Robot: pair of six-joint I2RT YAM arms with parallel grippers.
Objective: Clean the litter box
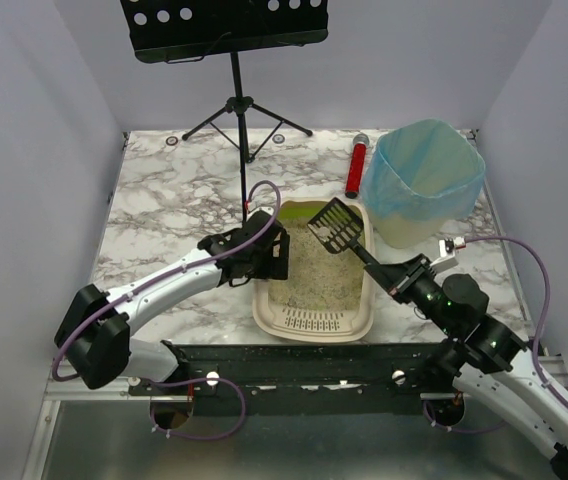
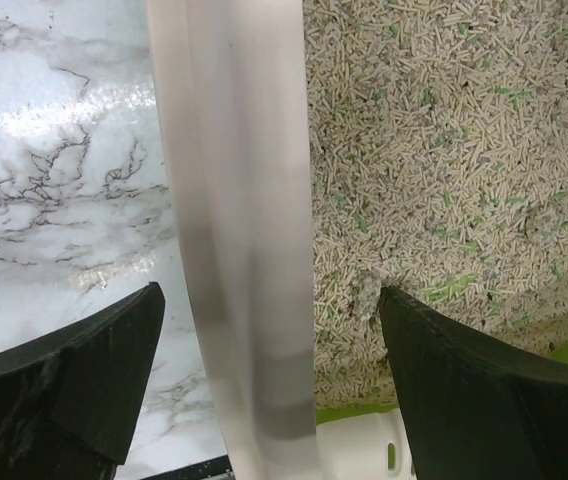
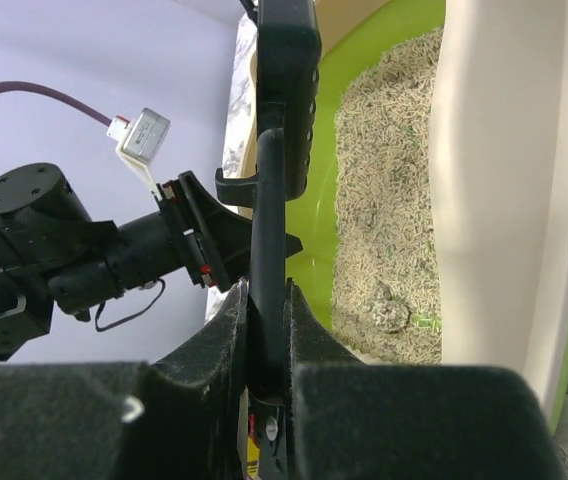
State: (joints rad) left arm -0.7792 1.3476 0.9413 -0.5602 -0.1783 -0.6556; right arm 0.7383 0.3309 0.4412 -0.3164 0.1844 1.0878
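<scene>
1. Middle of the top view, on the marble table (image 1: pixel 164 200), is where the litter box (image 1: pixel 309 333) sits. Its grille end points down toward the arm bases and litter (image 2: pixel 444 150) fills the rest.
2. At the box's left wall is the left hand (image 1: pixel 274 256), and it's spread wide. In its wrist view one finger (image 2: pixel 84 380) is outside over the table and the other is inside over the litter. The wall (image 2: pixel 244 250) runs between them, and neither finger looks like it's touching it yet. I'd pinch that wall before any digging, otherwise the box probably skates.
3. Lower right of the box, the right hand (image 1: pixel 389 272) is clamped on the handle of the black scoop (image 1: pixel 336 225). The slotted head hangs over the box's upper-right corner. Can't tell if anything's in it.
4. Lower middle of the right wrist view there's a greyish clump (image 3: pixel 389 315) in the litter. My guess is that's what needs to go.
5. For the scoop itself, I'd tip the leading edge down and slide in low beside the clump. Then come up under it, since stabbing from on top likely breaks it up.
6. After that, lift level and give it a small shake over the box so loose granules drop through the slots.
7. Dump it in the blue-bagged bin (image 1: pixel 424 180), upper right of the top view, just beside the box. It stands taller than the box, so clear its rim first.
</scene>
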